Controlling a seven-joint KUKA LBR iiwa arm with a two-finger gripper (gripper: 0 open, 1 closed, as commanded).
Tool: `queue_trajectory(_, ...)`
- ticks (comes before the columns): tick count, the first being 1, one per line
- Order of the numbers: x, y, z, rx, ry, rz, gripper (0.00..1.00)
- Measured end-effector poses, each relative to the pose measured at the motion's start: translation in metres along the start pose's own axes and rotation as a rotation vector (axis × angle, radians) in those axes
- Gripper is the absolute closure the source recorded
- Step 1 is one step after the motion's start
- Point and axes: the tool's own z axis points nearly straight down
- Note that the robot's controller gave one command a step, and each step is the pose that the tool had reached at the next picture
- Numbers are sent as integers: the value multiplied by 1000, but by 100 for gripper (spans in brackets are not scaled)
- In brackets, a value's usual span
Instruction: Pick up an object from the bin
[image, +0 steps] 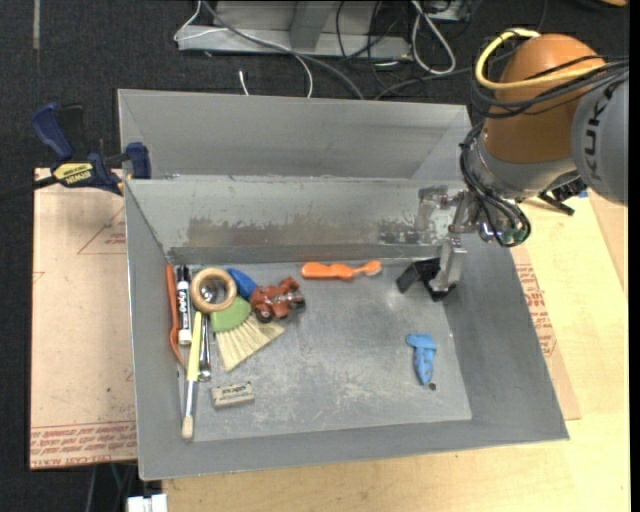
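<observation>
My gripper (425, 282) hangs at the right side of the bin, low over the floor near the back wall. Its two dark fingertips stand apart, open, with nothing between them. An orange stick-like handle (340, 270) lies on the floor just to its left, clear of the fingers. A small blue plastic piece (423, 357) lies in front of the gripper, toward the bin's near edge.
A heap sits at the left: a tape roll (212, 290), a red toy car (278, 300), a green brush with straw bristles (238, 335), markers (183, 310), a long pale stick (190, 385). A small grey block (232, 394) lies at the front left.
</observation>
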Motion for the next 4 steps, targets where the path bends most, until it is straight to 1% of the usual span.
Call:
queue_trajectory(1, -1, 0, -6, 1, -7, -2, 0)
queue_trajectory(2, 10, -39, 83, 1, -11, -22, 0)
queue_trajectory(3, 2, -52, 81, -2, -16, 190, 0)
queue_trajectory(4, 1, -70, 86, 1, -14, 93, 0)
